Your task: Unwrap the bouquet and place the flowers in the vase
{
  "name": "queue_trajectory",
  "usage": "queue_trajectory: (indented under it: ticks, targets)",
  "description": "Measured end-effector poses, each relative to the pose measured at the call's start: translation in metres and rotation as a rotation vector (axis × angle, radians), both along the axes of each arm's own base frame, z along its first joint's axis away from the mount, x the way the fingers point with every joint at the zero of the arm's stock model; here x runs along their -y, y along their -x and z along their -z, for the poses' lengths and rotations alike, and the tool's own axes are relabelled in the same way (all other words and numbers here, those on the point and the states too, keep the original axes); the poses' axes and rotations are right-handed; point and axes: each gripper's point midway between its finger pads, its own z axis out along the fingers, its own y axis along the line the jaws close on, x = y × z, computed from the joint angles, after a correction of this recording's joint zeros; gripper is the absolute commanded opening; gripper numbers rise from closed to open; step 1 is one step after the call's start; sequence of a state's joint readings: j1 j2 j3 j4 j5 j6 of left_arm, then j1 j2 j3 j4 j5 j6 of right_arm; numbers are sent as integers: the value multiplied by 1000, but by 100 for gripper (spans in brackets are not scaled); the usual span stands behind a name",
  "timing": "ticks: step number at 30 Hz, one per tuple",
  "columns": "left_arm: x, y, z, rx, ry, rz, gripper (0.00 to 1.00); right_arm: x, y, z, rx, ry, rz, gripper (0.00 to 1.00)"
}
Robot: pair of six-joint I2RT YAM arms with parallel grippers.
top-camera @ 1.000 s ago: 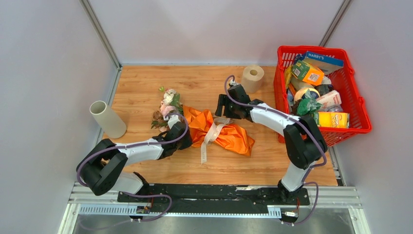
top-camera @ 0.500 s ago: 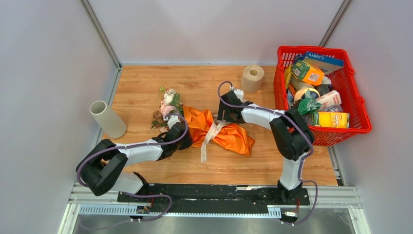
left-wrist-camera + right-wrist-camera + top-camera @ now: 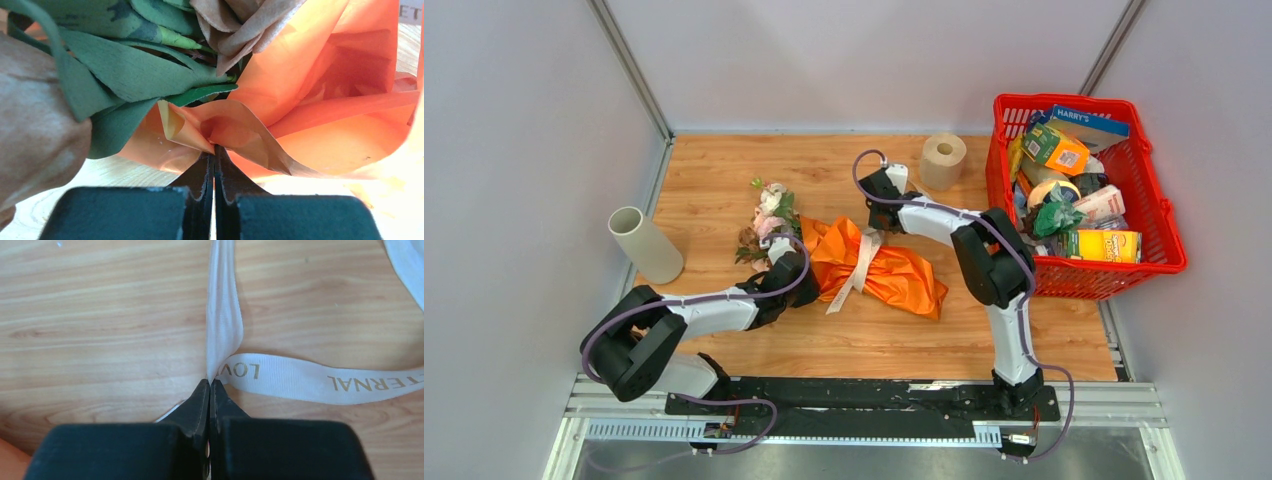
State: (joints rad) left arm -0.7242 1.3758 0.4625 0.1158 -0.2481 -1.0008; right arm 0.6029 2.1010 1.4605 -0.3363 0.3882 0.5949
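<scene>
Left hand (image 3: 215, 150): pinched tight on a fold of orange paper (image 3: 320, 140) at the bouquet's (image 3: 874, 268) open end, with the flowers (image 3: 767, 215) at about 12 o'clock from it.
Right hand (image 3: 210, 386): clamped on the beige ribbon (image 3: 222, 330) (gold lettering, partly legible) at the bouquet's 12 o'clock edge.
Bouquet: lying mid-worktop (image 3: 724, 165), ribbon across its waist.
Vase (image 3: 644, 245): 9 o'clock of the bouquet, well apart.
Red basket (image 3: 1024, 98): 3 o'clock, packed with boxes and packets.
Paper roll (image 3: 943, 160): 1 o'clock, near the basket.
</scene>
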Motion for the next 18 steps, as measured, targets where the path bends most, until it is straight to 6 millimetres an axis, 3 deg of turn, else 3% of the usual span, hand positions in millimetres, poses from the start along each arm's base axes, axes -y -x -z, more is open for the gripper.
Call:
queue_trajectory:
  ticks: [4, 9, 14, 18]
  targets:
    - [0, 0, 0, 1, 2, 0, 0, -4, -16, -5, 19, 12, -18, 0]
    - [0, 0, 0, 1, 1, 0, 0, -5, -43, -39, 92, 3, -25, 0]
    - [0, 0, 1, 1, 0, -1, 0, -2, -66, -90, 208, -14, -34, 0]
    - [0, 0, 0, 1, 0, -1, 0, 0, -85, -153, 338, -37, -43, 0]
